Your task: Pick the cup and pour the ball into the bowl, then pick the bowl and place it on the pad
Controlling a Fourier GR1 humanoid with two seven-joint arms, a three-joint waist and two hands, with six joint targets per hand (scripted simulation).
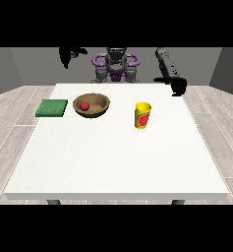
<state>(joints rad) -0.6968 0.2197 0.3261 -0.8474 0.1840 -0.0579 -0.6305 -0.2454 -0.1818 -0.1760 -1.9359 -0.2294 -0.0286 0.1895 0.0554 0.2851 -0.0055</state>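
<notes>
The yellow cup (pixel 143 115) with a red picture stands upright on the white table (pixel 113 157), near and in front of the hand at the view's right (pixel 177 86). I cannot tell how that hand is shaped. The red ball (pixel 84 106) sits in the brown bowl (pixel 101 109), beside the green pad (pixel 51 108). The hand at the view's left (pixel 68 55) is raised behind them; I cannot tell its shape.

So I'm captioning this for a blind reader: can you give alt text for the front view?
A red ball lies in a brown wooden bowl on a white table, between a flat green pad and an upright yellow cup. The robot's black hands hover at the far edge, holding nothing.
</notes>
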